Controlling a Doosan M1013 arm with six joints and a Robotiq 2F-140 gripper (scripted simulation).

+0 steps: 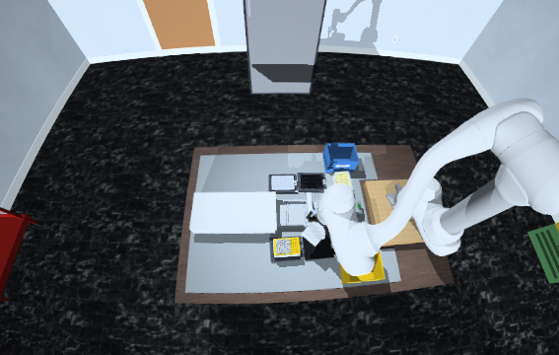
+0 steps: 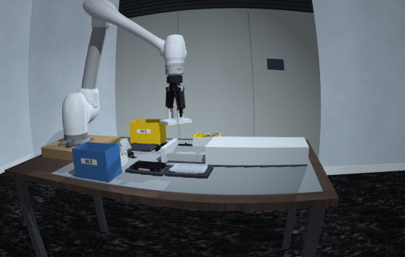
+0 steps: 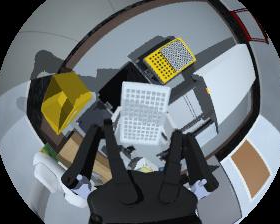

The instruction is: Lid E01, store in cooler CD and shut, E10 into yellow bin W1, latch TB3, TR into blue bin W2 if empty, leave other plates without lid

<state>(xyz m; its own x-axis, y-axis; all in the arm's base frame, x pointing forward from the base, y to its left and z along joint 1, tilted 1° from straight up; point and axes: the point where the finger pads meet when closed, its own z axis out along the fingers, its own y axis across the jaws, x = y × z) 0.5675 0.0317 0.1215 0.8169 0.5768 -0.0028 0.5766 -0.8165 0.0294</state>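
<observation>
Jaws clamped on one plate (image 2: 176, 121), held level in the air well above the bench, gripper (image 2: 176, 115) pointing straight down. Wrist view shows the plate (image 3: 143, 112) white-looking with a grid of wells, between the two fingers; whether it is the clear or the white one, cannot tell. It hangs just right of the yellow bin (image 2: 147, 130) in the exterior view, over the gap between bin and drawer.

Below: one open drawer (image 2: 184, 154) sticking out of the white cooler (image 2: 257, 150). One yellow rack (image 1: 286, 247) with a tip grid, beside an empty black nest (image 1: 319, 250). Two nests toward the front of the exterior view: one holds a dark plate (image 2: 148, 165), one a pale plate (image 2: 188, 168).

Two bins: yellow W1, blue W2 (image 2: 96, 160). One tip box (image 1: 342, 177) next to the blue bin. One green key (image 1: 359, 205), small. One arm (image 2: 131, 26), base on a tan block (image 2: 53, 150). One table (image 2: 195, 203).
</observation>
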